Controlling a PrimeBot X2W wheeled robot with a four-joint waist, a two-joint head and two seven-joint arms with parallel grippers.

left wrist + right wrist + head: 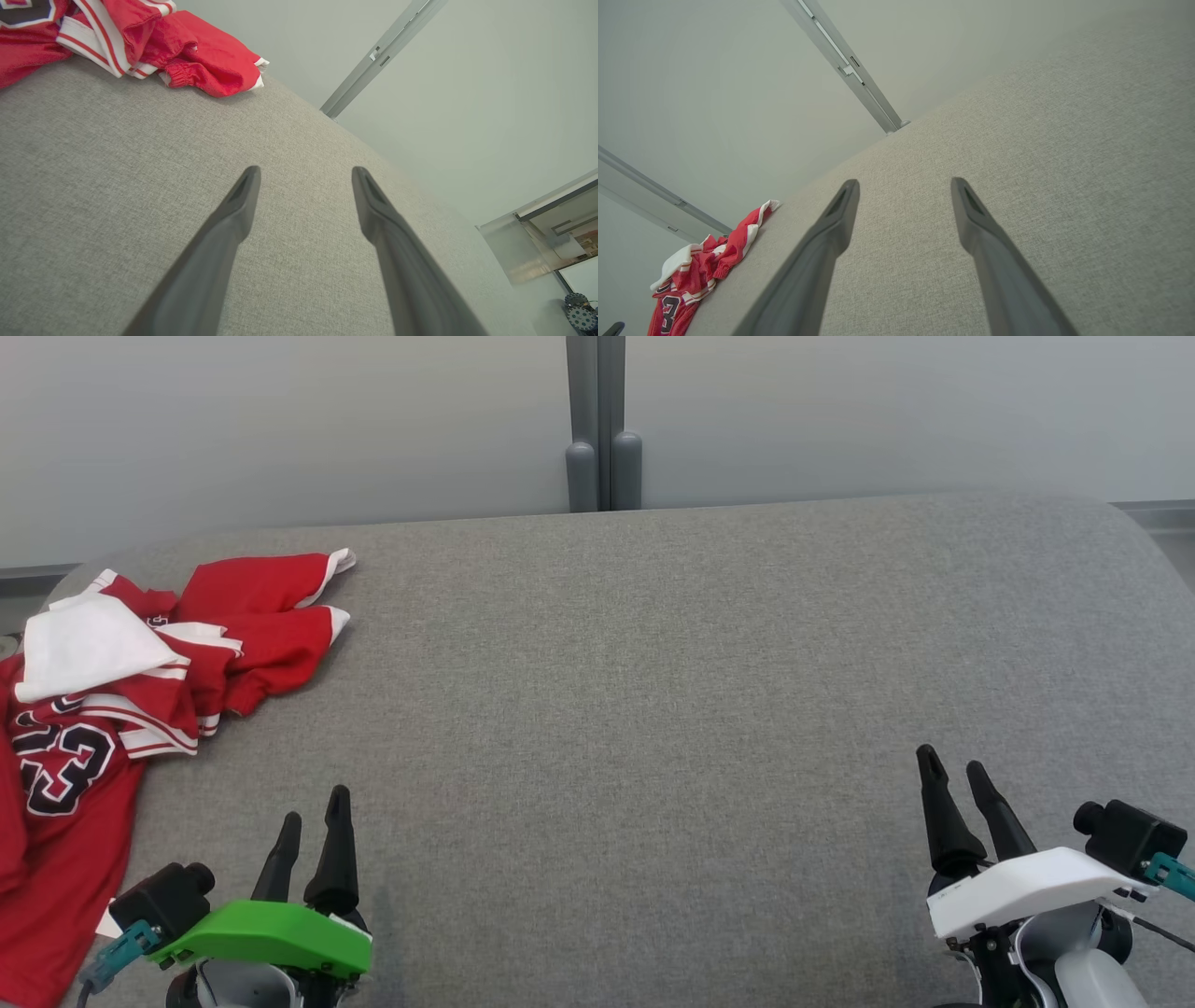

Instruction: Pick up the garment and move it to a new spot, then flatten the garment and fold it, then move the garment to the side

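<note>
The left gripper (315,805) and right gripper (950,759) both hold their jaws wide apart and empty over the grey cushion (653,709). The red jersey (140,653) lies crumpled ahead and left of the left jaws, well apart from the right ones, and part of it seems to spill over the edge. A pinch into the heap could catch several layers at once, or drag it off that edge.

The left gripper (306,173) hangs wide apart over the grey cushion (117,186); the crumpled red garment (196,60) lies beyond.
</note>
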